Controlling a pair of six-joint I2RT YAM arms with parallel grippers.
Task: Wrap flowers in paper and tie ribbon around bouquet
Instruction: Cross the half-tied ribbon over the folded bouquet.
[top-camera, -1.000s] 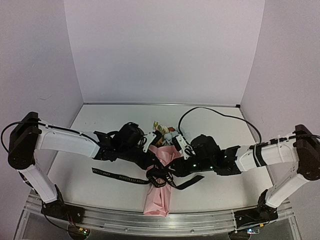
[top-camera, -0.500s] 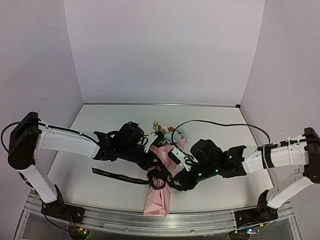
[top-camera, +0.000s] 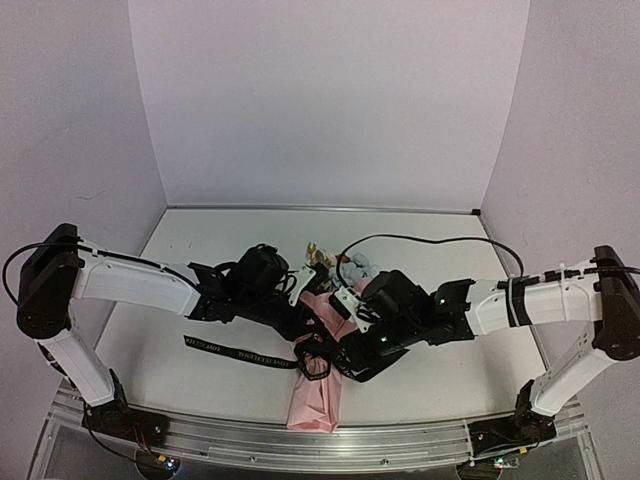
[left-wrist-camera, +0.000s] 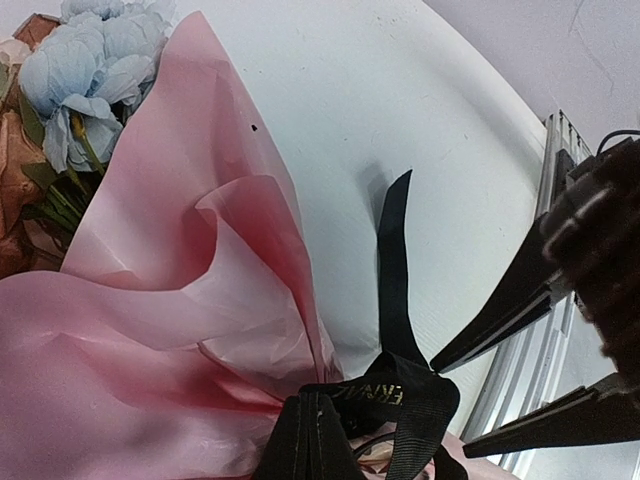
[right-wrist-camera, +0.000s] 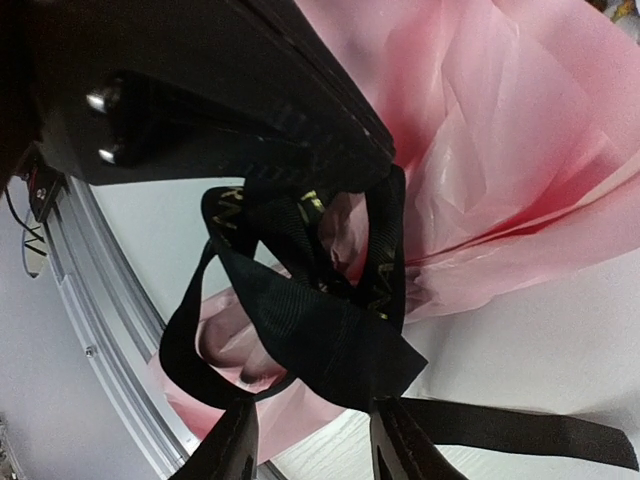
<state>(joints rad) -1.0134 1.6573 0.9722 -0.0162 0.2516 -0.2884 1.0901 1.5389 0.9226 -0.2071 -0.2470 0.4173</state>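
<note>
While left hand pinches ribbon tight by pink bouquet on surface, right hand sits with fingers apart, one tip touching ribbon loop.

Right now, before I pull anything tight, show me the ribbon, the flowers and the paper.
ribbon (left-wrist-camera: 392, 270), left wrist view, on its free tail.
flowers (left-wrist-camera: 95, 60), left wrist view, on a pale blue bloom.
paper (left-wrist-camera: 170, 200), left wrist view, on the broad outer fold.

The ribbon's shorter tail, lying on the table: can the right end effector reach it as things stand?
Probably yes. The right end effector is open, and the ribbon tail lies flat and uncovered on the table beside its fingers. The left end effector holds the ribbon elsewhere.
</note>
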